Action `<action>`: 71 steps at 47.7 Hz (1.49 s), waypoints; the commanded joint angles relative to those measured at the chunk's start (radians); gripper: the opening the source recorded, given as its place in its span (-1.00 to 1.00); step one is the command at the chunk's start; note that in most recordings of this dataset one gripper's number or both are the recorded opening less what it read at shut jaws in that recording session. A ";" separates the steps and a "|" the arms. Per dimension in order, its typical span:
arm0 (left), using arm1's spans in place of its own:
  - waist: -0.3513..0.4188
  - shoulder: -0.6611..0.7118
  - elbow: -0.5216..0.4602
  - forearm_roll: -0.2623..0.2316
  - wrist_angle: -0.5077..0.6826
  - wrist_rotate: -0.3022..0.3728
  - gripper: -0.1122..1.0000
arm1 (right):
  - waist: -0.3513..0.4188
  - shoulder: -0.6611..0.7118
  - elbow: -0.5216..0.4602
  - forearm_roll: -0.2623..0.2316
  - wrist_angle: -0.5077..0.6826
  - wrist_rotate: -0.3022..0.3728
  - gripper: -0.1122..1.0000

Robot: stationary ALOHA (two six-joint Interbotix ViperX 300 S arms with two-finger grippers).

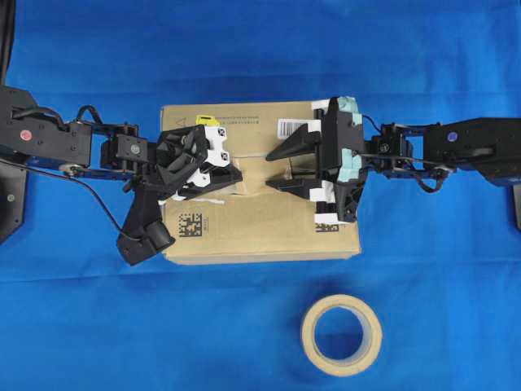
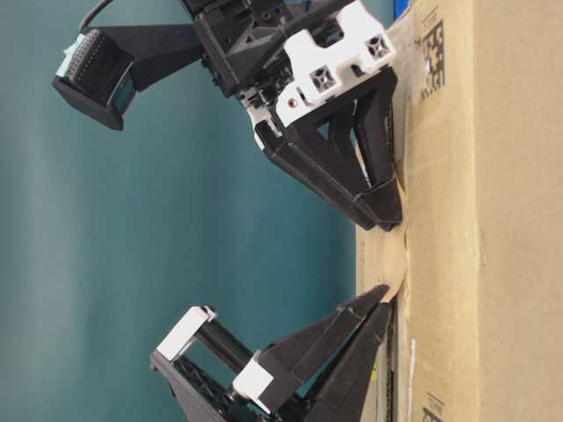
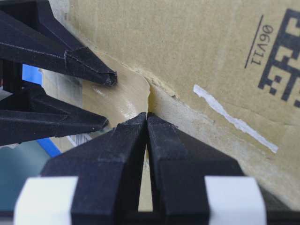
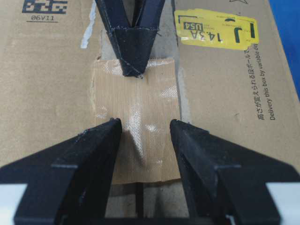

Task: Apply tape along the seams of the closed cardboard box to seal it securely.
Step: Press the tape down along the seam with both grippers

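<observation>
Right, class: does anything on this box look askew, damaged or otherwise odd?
Yes. The tape over the seam is not flat: it ripples, and its edge near the shut left gripper curls up. The box also carries torn old-tape residue.

both arms reach in from opposite sides, slanting down to the box top, so the two grippers face each other tip to tip. the left gripper (image 1: 236, 175) has its fingers pressed flat together, wrist rolled on its side. the right gripper (image 1: 277, 169) has its jaws spread wide, fingers (image 4: 101, 140) apart.
</observation>
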 commanded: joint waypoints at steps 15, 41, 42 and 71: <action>0.018 -0.008 -0.031 0.002 0.003 -0.021 -0.79 | 0.002 -0.009 -0.014 -0.002 0.095 -0.003 0.21; 0.005 -0.011 -0.060 0.002 0.092 -0.011 0.47 | 0.003 -0.009 -0.009 -0.003 0.164 -0.008 0.09; 0.005 -0.011 -0.061 0.002 0.094 -0.012 0.51 | 0.003 -0.009 -0.008 -0.003 0.166 -0.008 0.09; 0.011 0.034 -0.167 0.002 0.364 -0.018 0.52 | 0.005 -0.009 -0.002 -0.003 0.172 -0.012 0.11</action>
